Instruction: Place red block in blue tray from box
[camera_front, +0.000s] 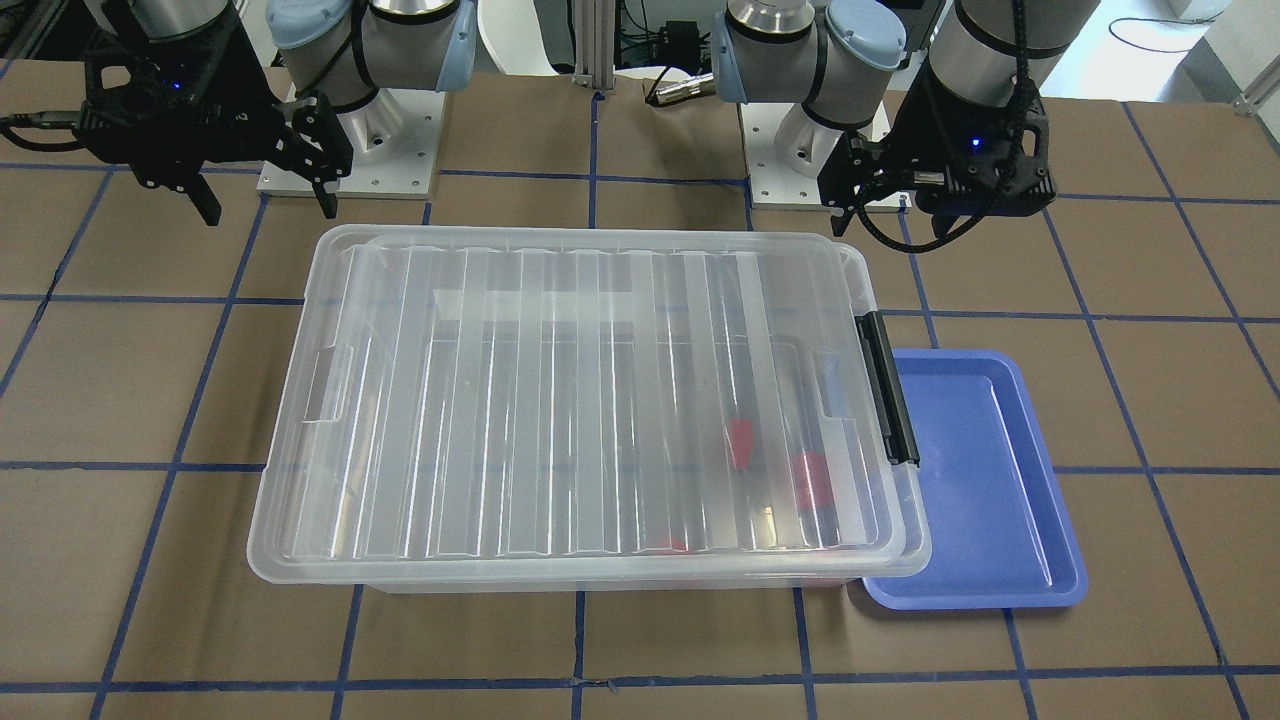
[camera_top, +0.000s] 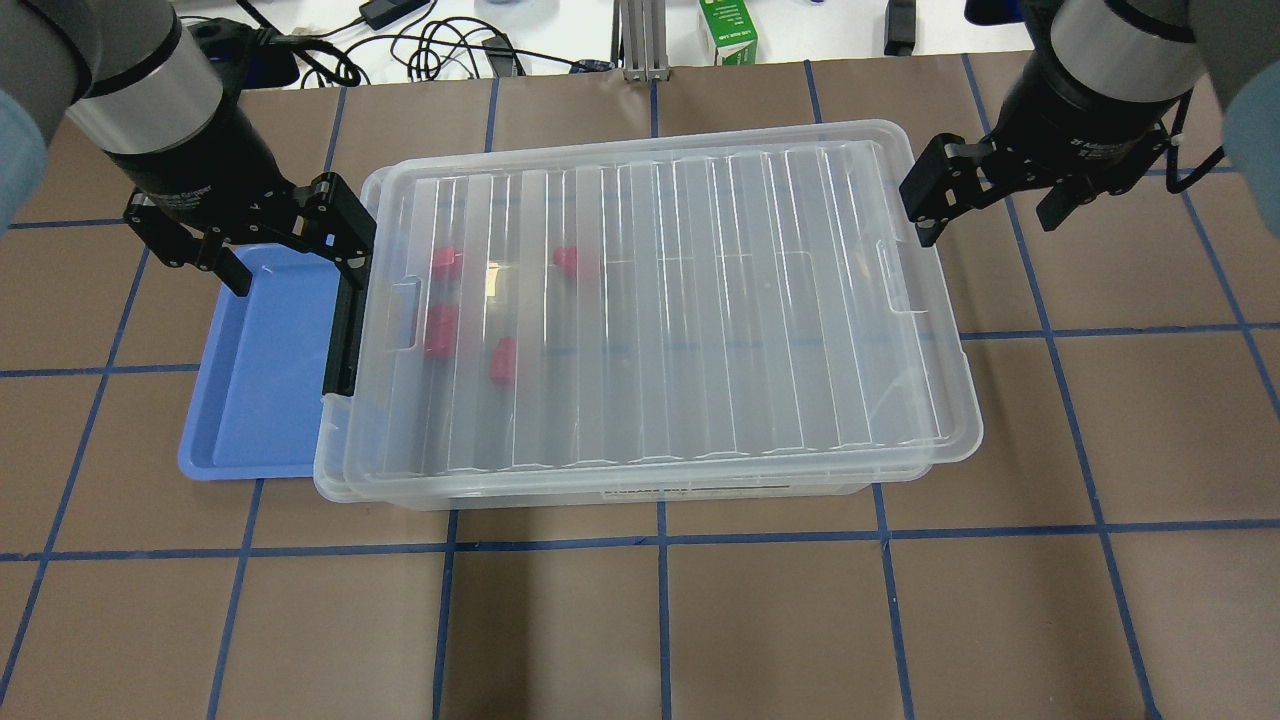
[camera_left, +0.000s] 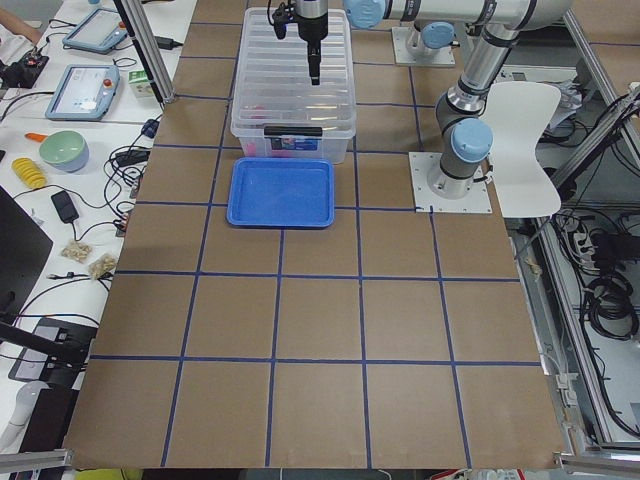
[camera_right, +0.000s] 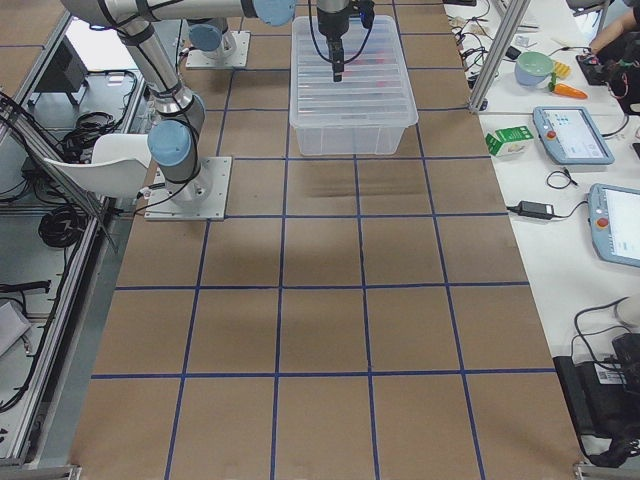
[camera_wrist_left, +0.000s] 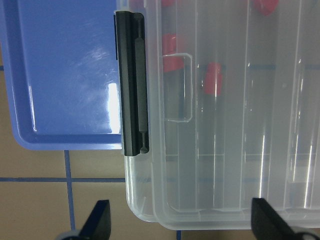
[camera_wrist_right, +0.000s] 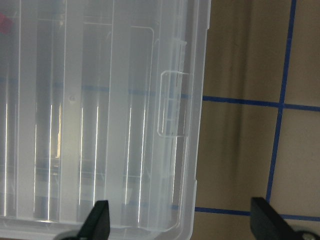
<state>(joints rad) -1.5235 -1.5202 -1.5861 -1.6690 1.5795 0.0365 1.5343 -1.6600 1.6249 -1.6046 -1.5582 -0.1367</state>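
Observation:
The box (camera_top: 650, 300) is a clear bin that stands mid-table with its ribbed lid on and a black latch bar (camera_top: 345, 330) at its left end. Several red pieces (camera_top: 440, 330) show blurred through the lid near that end; I cannot tell which one is the red block. The blue tray (camera_top: 260, 370) lies empty on the table against the latch end. My left gripper (camera_top: 300, 272) is open and empty, above the latch end and the tray's far part. My right gripper (camera_top: 990, 215) is open and empty, above the box's opposite end.
The brown table top carries a grid of blue tape lines. The arm base plates (camera_front: 350, 150) stand on the robot's side of the box. A green carton (camera_top: 728, 30) and cables lie beyond the table's far edge. Side benches hold tablets and bowls (camera_left: 62, 150).

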